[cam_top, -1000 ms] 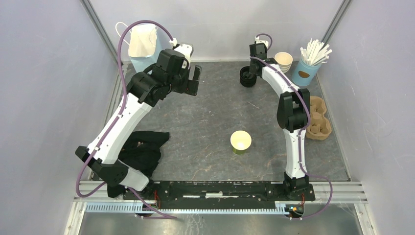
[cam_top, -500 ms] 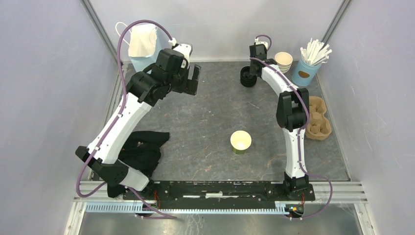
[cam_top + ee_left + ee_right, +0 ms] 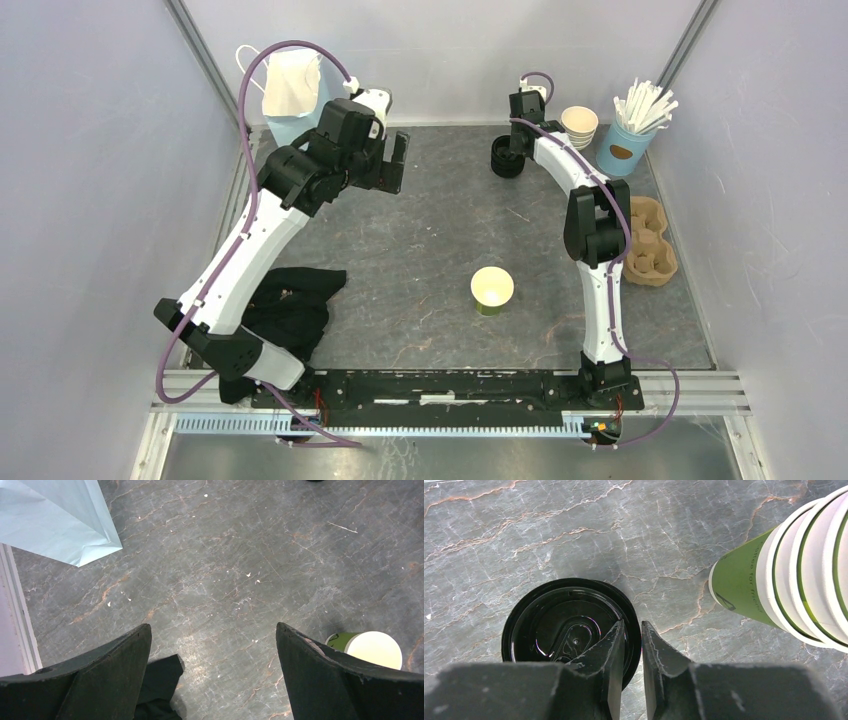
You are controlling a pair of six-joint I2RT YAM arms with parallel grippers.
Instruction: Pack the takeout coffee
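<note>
Two hands are over the grey counter [image 3: 430, 230], both at its far side. The left hand [image 3: 212, 626] hangs above the far-left area with its fingers spread wide; it holds nothing and touches nothing. Below it stands a pale blue paper bag [image 3: 55, 515], and a black cloth [image 3: 295, 305] lies nearer the arm bases.

The right hand [image 3: 632, 624] is low over a stack of black lids [image 3: 559, 625]. Its fingers are drawn almost together, and the right rim of the top lid lies in the narrow slit between them. I cannot tell if the pads really press this rim. Just beside stands a stack of lidless cups [image 3: 794, 575].

One green paper cup [image 3: 492, 290] stands upright and uncovered near the middle of the counter, well apart from both hands.
</note>
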